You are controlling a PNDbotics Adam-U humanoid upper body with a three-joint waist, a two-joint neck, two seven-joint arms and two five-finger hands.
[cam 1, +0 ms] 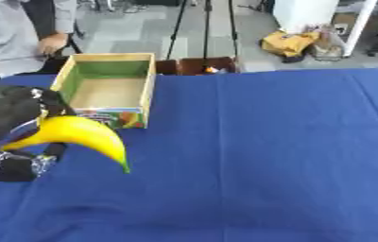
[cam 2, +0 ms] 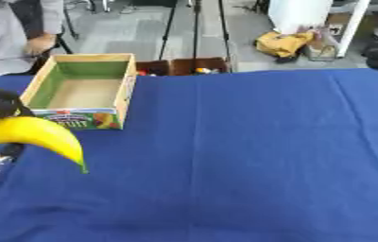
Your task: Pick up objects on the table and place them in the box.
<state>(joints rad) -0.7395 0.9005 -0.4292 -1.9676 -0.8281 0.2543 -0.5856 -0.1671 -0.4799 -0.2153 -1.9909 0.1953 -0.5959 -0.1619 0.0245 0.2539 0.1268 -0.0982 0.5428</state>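
My left hand (cam 1: 14,118) is at the left edge, shut on a yellow banana (cam 1: 89,137) that it holds above the blue cloth. The banana curves down to the right and ends in a green tip. It hangs just in front of the open cardboard box (cam 1: 148,87), which has green inner walls, a bare brown floor and a printed fruit picture on its front. Nothing shows inside the box. My right hand shows in part at the right edge of the right eye view.
The table is covered by a blue cloth (cam 1: 275,156) that spreads wide to the right of the box. Brown boxes (cam 1: 209,65) stand just behind the table's far edge. A person stands at the far left behind the table.
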